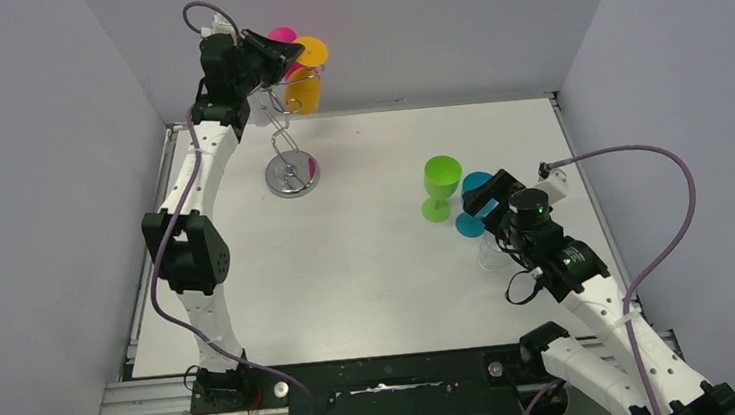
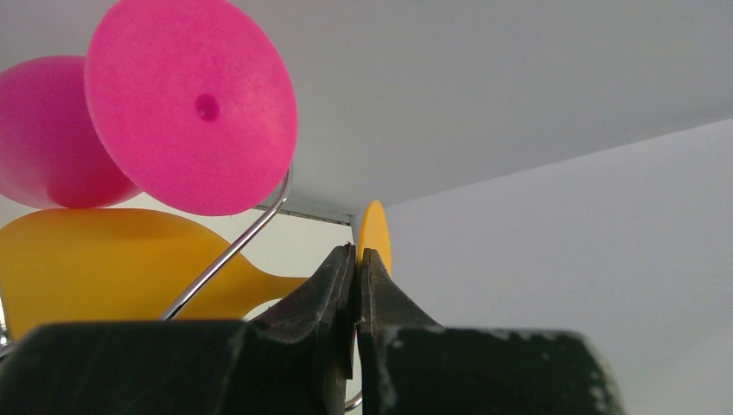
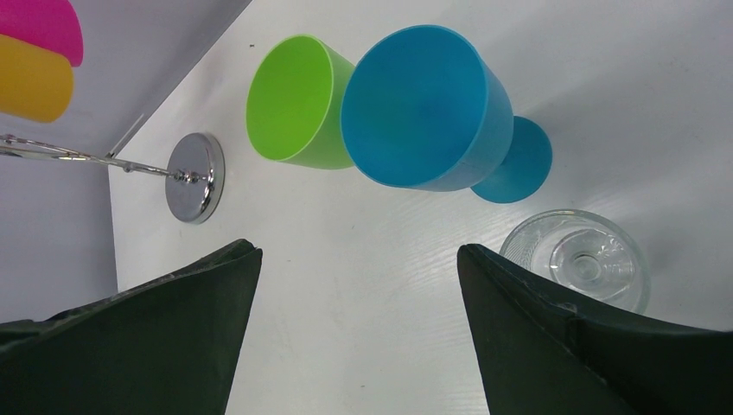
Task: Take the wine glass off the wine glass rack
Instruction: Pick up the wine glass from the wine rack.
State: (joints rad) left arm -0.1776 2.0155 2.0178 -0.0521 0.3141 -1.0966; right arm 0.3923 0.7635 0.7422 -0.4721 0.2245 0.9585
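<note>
- Stretching between three plain pale grey walls (image 1: 37, 146) on the left, far side and right, the white table (image 1: 380, 287) shows a faint grain and a soft sheen.
- A silver rail (image 1: 150, 237) runs along its left edge, and a black plate (image 1: 389, 384) at the near edge lies between the two arm bases.
- The wine glass rack (image 1: 292, 179) stands toward the far left, its round mirror-bright base on the table and its wire stem rising to the arms on top.
- A yellow wine glass (image 1: 305, 87) and a pink wine glass (image 1: 281, 36) hang from those arms, feet uppermost.
- The left claw (image 2: 356, 255) is raised to the rack top, fingers pressed together right at the yellow stem beside its foot. I cannot tell whether they bite the stem.
- The right claw (image 3: 359, 252) is spread wide and holds nothing. It is well above the right of the table, facing a green glass (image 3: 294, 99) and a blue glass (image 3: 423, 104) that stand upright side by side, with a clear glass (image 3: 579, 259) just beside it.
</note>
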